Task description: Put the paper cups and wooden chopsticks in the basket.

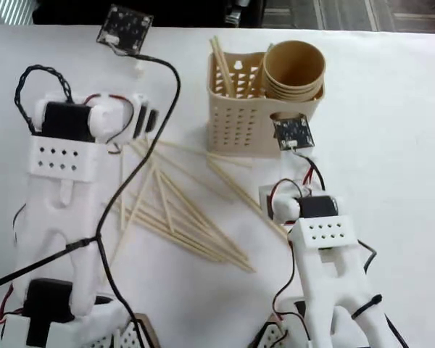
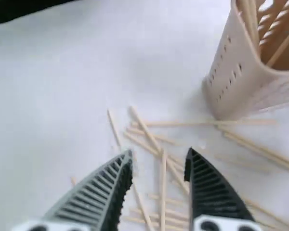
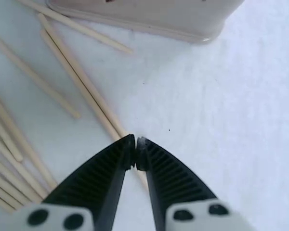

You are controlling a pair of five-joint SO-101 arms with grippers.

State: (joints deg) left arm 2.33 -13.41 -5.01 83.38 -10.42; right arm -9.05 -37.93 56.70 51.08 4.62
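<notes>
Bright, even light, soft faint shadows, mild glare across the white table (image 1: 391, 145).

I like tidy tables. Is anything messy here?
Yes. Many chopsticks lie scattered on the table, crisscrossed in a loose heap in front of the basket, while just a few stand inside it. The paper cups sit neatly stacked in the basket.
</notes>
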